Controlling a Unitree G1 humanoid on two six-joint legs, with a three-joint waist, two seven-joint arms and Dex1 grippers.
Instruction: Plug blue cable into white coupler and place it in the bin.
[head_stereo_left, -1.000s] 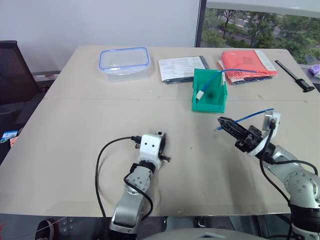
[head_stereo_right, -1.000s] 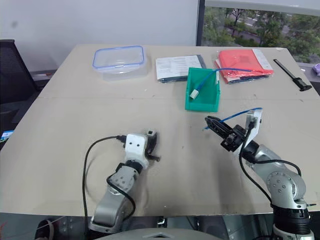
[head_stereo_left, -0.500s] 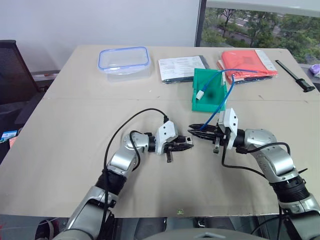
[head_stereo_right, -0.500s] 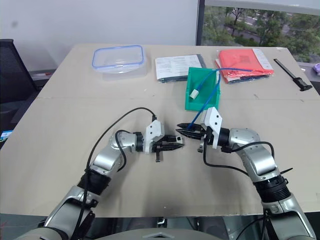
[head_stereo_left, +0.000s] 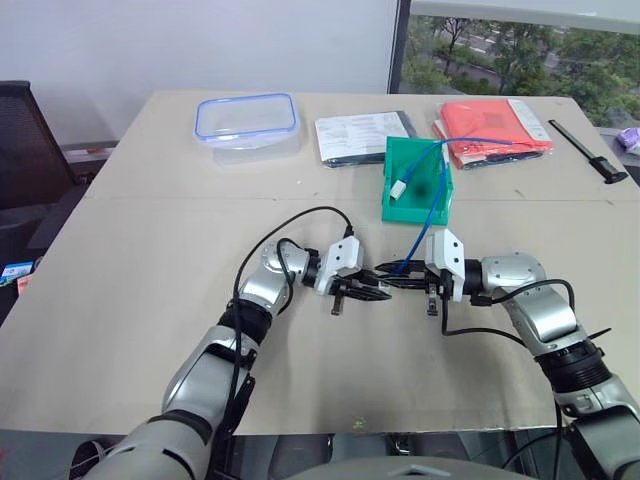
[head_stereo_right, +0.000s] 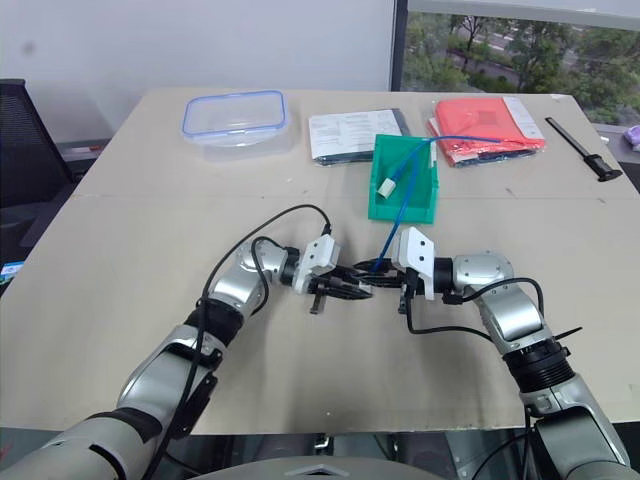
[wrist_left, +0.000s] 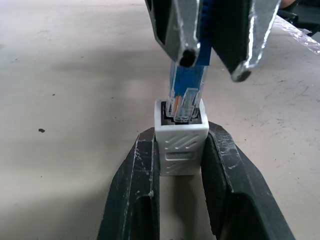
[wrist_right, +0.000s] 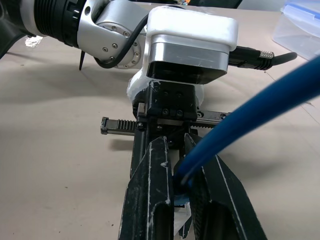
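White plastic cube coupler (wrist_left: 181, 145): light, rigid, pinched by left gripper (wrist_left: 181, 200) fingers above the tan desk (head_stereo_left: 140, 260). Thin bright-blue cable (head_stereo_left: 435, 205): limp, clear plug entering the socket, best held behind the plug; right gripper (wrist_right: 182, 200) fingers clamped there. Green plastic bin (head_stereo_left: 420, 185) beyond

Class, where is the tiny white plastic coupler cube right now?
Between the left gripper's fingers mid-table, white coupler meets the blue cable's plug.
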